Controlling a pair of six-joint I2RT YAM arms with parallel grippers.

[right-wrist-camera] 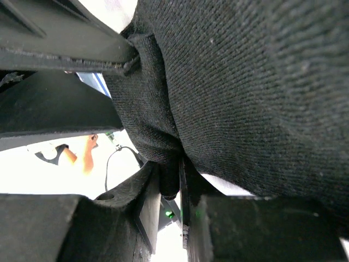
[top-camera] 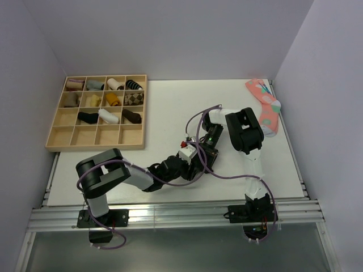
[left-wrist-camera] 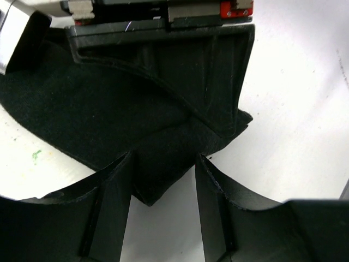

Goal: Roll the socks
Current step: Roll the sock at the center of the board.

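Observation:
A black sock (left-wrist-camera: 92,114) lies on the white table, partly folded. My left gripper (left-wrist-camera: 163,161) stands open, with a pointed corner of the sock between its fingers but not pinched. My right gripper (right-wrist-camera: 173,172) is shut on a fold of the black sock (right-wrist-camera: 245,82). One of its fingers (left-wrist-camera: 185,71) presses across the cloth at the top of the left wrist view. From above, both grippers meet at mid-table, the left (top-camera: 194,164) just to the left of the right (top-camera: 205,146). There they hide nearly all of the sock.
A wooden tray (top-camera: 96,136) with compartments sits at the back left, several of them holding rolled sock bundles. A pink spotted sock (top-camera: 266,107) lies at the table's back right edge. Walls close in the table on three sides.

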